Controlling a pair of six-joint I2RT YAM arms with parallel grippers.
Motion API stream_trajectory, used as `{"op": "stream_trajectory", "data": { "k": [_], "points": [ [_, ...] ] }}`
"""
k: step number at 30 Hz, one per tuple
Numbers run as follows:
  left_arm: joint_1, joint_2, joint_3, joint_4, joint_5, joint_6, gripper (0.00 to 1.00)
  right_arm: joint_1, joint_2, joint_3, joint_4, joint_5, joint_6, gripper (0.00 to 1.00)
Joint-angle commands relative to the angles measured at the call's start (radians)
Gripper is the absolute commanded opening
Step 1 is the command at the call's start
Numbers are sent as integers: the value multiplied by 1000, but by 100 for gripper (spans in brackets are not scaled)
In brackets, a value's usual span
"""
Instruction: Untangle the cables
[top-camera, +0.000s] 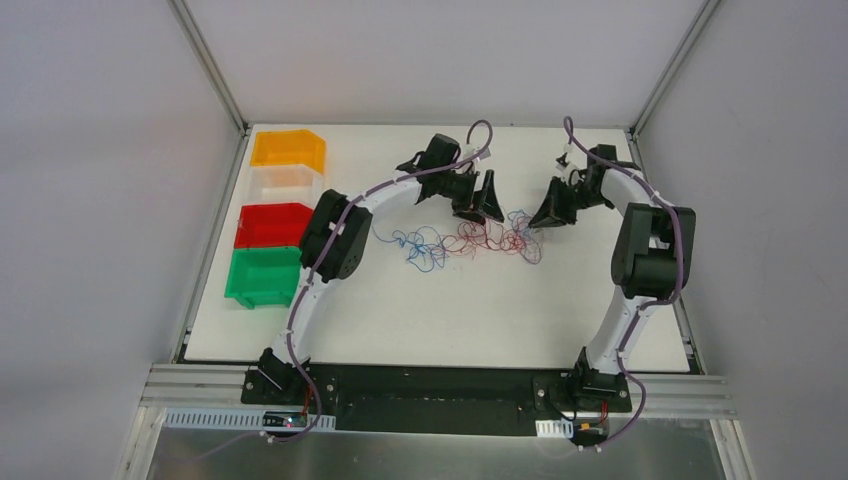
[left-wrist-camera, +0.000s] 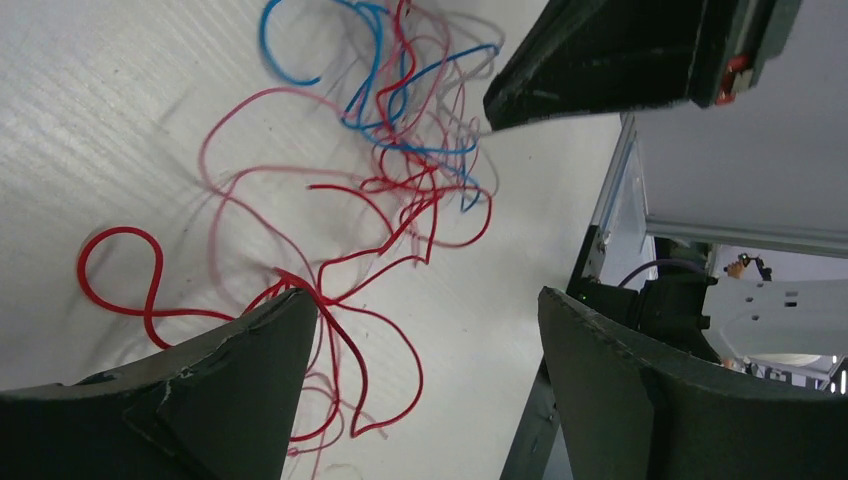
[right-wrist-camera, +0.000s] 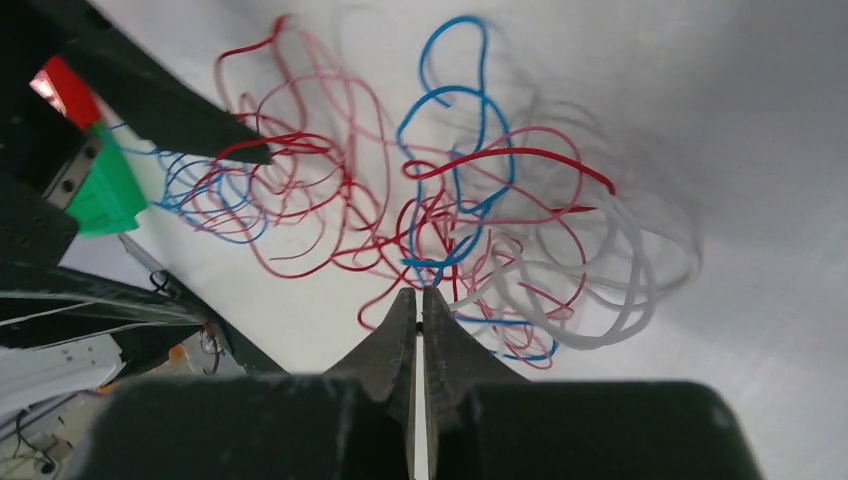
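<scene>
Currently the cables (top-camera: 470, 240) lie as one loose tangle of red, blue and pale strands on the white table (top-camera: 450, 320). They sit at the centre of the top view, between the two arms. Blue loops are at the left end of the tangle, red ones in the middle and to the right.

Entry, left gripper (top-camera: 483, 212): it hangs over the upper middle of the tangle, just left of the other gripper. Its fingers (left-wrist-camera: 250, 370) stand wide apart along the bottom of its wrist view, and they grip nothing. One red strand runs right at the tip of the lower-left finger; contact cannot be told. The bulk of the tangle lies toward the top centre of that frame.

Entry, right gripper (top-camera: 540, 218): it is at the right end of the tangle, pointing down and left at it. Its fingers (right-wrist-camera: 390, 350) are pressed together at the bottom centre of its wrist view, with only a hairline slit between them. The tips reach the lower edge of the tangle, where red, blue and pale strands bunch. Whether a strand is pinched between the tips cannot be told, as the wires are blurred there.

Four bins (top-camera: 275, 215), orange, clear, red and green, stand in a column at the left edge of the table, well apart from the cables.
</scene>
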Motion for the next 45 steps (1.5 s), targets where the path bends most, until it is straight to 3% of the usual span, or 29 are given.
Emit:
{"op": "stream_trajectory", "data": {
  "k": [1,7,12,17,20,26,27,28,33,39,45],
  "points": [
    [-29,12,51,104,17,-64,84,61,-129,-8,43,-157,27,0],
    [-53,60,58,112,-8,-61,85,95,-213,-50,67,-186,83,0],
    [-67,82,73,79,-119,-15,86,64,-267,-103,19,-96,38,0],
    [-80,118,100,32,-193,23,78,11,-238,-169,-43,29,-17,0],
    [-87,132,99,14,-187,30,63,-3,-202,-167,-55,89,-22,0],
    [-80,104,104,-26,-173,95,15,-72,-209,-112,-102,158,-57,0],
    [-76,94,107,-28,-164,100,2,-83,-214,-103,-120,171,-74,0],
    [-69,82,114,-29,-156,98,0,-97,-219,-95,-141,188,-94,0],
    [-7,-34,156,-29,-124,85,0,-176,-271,-109,-217,296,-224,0],
    [165,-151,224,-31,-126,22,0,-294,-335,-204,-236,419,-418,0],
    [289,-218,261,-59,-166,49,0,-361,-381,-302,-234,467,-521,0]
  ]
}}
